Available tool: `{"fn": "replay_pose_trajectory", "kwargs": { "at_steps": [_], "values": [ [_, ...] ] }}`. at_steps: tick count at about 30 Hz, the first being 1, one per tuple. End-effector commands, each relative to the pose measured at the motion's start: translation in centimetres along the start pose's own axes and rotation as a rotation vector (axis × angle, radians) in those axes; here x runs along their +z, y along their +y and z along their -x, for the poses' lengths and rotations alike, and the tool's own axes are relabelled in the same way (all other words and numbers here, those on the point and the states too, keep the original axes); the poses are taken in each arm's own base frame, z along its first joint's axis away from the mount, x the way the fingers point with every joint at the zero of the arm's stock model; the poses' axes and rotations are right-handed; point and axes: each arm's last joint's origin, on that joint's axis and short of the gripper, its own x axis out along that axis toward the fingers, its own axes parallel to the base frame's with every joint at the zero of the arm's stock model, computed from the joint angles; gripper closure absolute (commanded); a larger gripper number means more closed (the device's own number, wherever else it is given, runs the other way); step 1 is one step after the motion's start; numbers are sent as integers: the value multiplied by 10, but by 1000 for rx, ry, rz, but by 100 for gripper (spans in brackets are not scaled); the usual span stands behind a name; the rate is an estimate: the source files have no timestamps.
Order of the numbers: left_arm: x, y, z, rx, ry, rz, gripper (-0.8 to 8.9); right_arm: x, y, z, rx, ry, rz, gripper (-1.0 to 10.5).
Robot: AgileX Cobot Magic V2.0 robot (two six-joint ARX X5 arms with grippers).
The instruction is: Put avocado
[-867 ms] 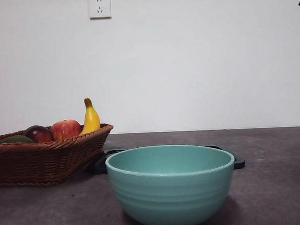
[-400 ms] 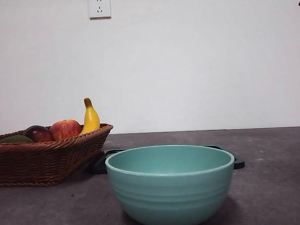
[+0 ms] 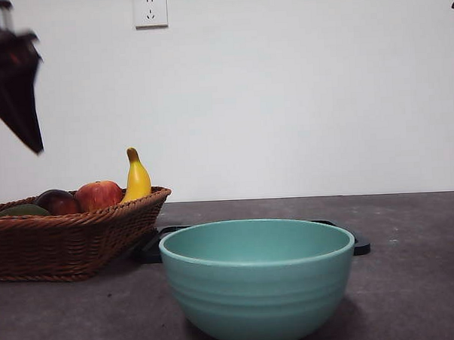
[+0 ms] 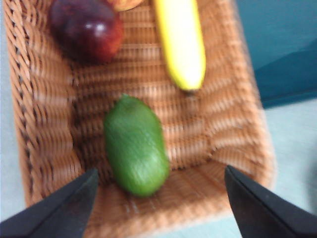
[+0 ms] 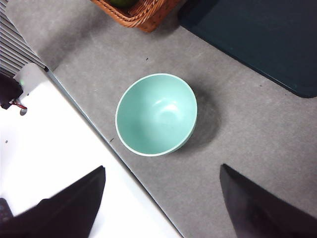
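front: low, level, near bowl [image 3: 259, 278] | wrists: overhead — left close, right higher — basket [image 4: 237, 134] shared

Avocado [image 4: 135, 146] in wicker basket [image 4: 44, 139]

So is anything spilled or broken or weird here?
Nothing stands out. The avocado, banana and dark red fruit lie in the basket; the empty green bowl stands upright. The left gripper hangs open above the avocado.
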Motion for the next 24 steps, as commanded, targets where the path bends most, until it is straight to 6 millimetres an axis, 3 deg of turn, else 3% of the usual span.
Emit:
{"fn": "replay_pose_trajectory", "kwargs": {
  "at_steps": [1,11,19,24],
  "values": [
    [8,-1,-11,23,1,-8,405,5,2,2,4,-18,11,576],
    [12,2,-53,62,76,-21,405,5,2,2,4,-21,-2,576],
    [10,4,-75,66,130,-20,415,5,2,2,4,-21,-3,576],
    [11,4,-78,64,127,-17,553,5,2,2,5,-21,-6,576]
  ]
}}
